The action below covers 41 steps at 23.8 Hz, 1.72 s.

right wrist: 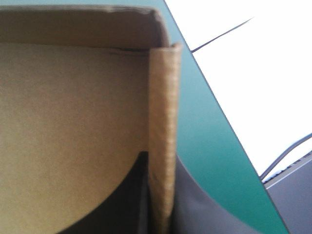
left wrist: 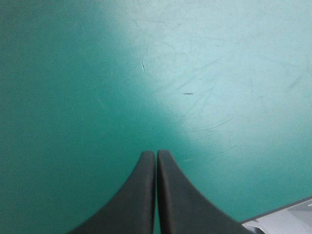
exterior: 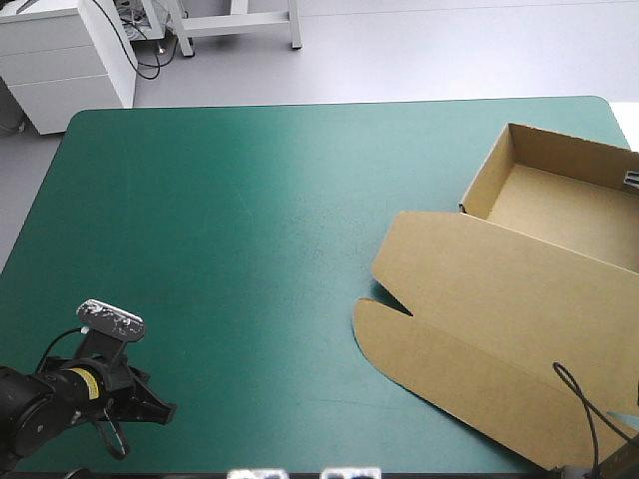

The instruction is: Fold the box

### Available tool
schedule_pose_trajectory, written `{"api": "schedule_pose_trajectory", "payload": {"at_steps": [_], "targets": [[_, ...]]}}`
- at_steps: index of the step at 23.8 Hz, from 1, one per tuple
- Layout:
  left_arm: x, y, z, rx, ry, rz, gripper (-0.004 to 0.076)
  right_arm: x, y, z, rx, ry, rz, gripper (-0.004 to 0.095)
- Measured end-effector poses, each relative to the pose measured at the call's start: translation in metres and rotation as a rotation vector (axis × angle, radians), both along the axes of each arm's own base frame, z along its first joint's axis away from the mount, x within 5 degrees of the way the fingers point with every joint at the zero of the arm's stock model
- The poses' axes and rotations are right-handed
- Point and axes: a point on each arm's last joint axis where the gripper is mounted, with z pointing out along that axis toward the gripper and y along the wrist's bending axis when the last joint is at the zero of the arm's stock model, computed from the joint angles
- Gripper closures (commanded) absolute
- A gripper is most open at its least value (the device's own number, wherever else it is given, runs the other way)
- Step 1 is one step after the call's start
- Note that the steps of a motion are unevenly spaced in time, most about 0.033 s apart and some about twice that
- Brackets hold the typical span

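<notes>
Item: box (exterior: 519, 289), brown board, on the right part of the teal-green cover (exterior: 250, 220). Its tray (exterior: 559, 190) stands open near the table's far right edge, walls raised. The lid (exterior: 469, 319) lies flat, reaching toward the near right corner, its rounded flap toward the table's middle. Right gripper (right wrist: 162, 163): narrow, clamped on a tray wall (right wrist: 163, 122). One black finger (right wrist: 131, 200) is inside the tray, the other outside over the cover, with the board between them. Left gripper (exterior: 150, 409): fingers pressed together in one point, holding nothing, over bare cover at the near left corner, well apart from the box. Step in hand, by judgement: shifting the box across the table by a raised side wall. To do it well, hold the grip square on the wall near its corner and pull evenly so the box slides flat. Avoid any sudden pull, since the tray sits close to the table's edge and nothing steadies the lid. Views compared: the high view alone gives the whole layout, with tray, flat lid and the gap to the left arm, but it does not show the right gripper's fingers. The right wrist view alone shows the hold, the rolled top edge of the wall and the corner where it meets the next wall. The left wrist view confirms the empty pinch over scuffed cover, with no board in sight.
</notes>
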Motion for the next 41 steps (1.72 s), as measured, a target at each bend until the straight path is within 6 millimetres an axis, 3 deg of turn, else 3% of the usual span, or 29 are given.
{"api": "schedule_pose_trajectory", "payload": {"at_steps": [5, 7, 15, 19, 24, 27, 30, 36, 38, 41], "targets": [[0.001, 0.0, 0.0, -0.006, -0.009, 0.001, 0.0731, 0.0, -0.014, -0.01, 0.005, 0.034, -0.012, 0.0573], [0.001, 0.0, 0.001, -0.006, -0.011, 0.001, 0.0731, 0.004, -0.014, -0.017, 0.028, 0.048, -0.007, 0.0514], [0.003, -0.001, 0.002, -0.017, -0.037, -0.001, 0.0731, 0.006, -0.014, -0.022, 0.041, 0.066, 0.012, 0.0518], [0.007, 0.0, -0.003, -0.011, -0.099, 0.015, 0.0731, -0.007, 0.003, 0.008, 0.083, -0.04, 0.084, 0.0604], [-0.01, 0.011, -0.016, -0.026, -0.203, 0.017, 0.0731, -0.044, 0.042, 0.069, 0.186, -0.287, 0.17, 0.0656], [-0.022, 0.017, -0.022, -0.051, -0.265, 0.017, 0.0731, -0.071, 0.078, 0.103, 0.209, -0.416, 0.308, 0.071], [-0.032, 0.022, -0.027, -0.071, -0.308, 0.018, 0.0731, -0.11, 0.116, 0.118, 0.181, -0.47, 0.446, 0.0763], [-0.041, 0.027, -0.028, -0.095, -0.357, 0.02, 0.0731, -0.169, 0.158, 0.103, 0.192, -0.476, 0.609, 0.0848], [-0.042, 0.027, -0.028, -0.098, -0.363, 0.02, 0.0731, -0.191, 0.164, 0.079, 0.186, -0.439, 0.645, 0.0871], [-0.042, 0.027, -0.028, -0.098, -0.363, 0.02, 0.0731, -0.21, 0.165, 0.048, 0.176, -0.41, 0.634, 0.0886]]}}
